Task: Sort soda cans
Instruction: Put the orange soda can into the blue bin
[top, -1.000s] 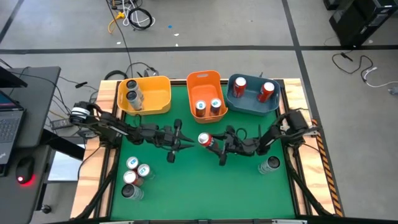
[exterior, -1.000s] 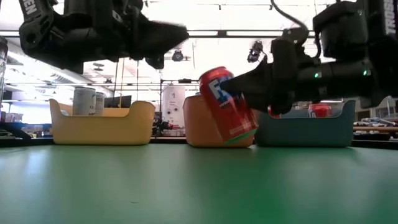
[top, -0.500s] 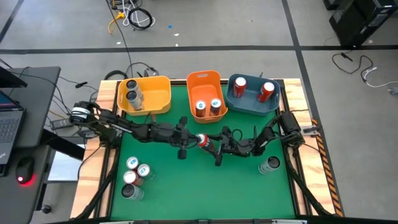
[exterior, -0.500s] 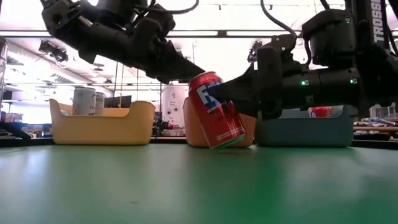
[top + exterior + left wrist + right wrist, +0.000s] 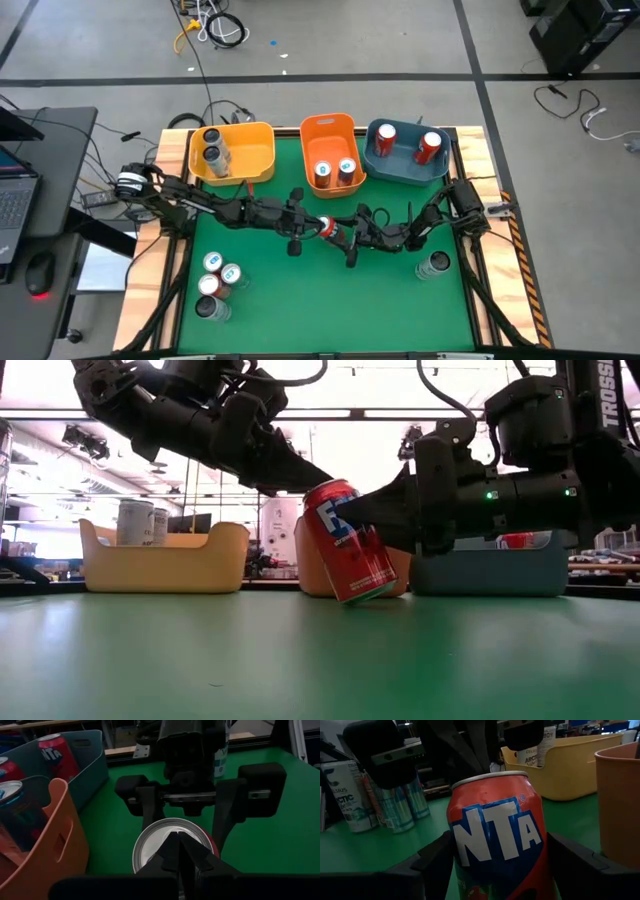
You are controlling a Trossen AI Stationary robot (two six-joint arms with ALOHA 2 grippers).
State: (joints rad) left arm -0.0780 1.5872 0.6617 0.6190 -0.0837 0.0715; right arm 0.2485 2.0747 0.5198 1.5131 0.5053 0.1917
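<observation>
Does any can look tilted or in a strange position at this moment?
Yes. The red can at the table's middle leans, held just above the table. The right gripper grips its sides, and the shut left gripper presses against its silver top. The other cans appear upright.

glossy metal can (image 5: 351, 543), matt green tabletop (image 5: 320, 660)

Three bins (image 5: 332, 150) along table's far edge, tilted can (image 5: 329, 228) mid-table before them

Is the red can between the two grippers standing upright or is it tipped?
Tipped. In the low view the red can leans with its top toward the left gripper, held just above the table.
</observation>
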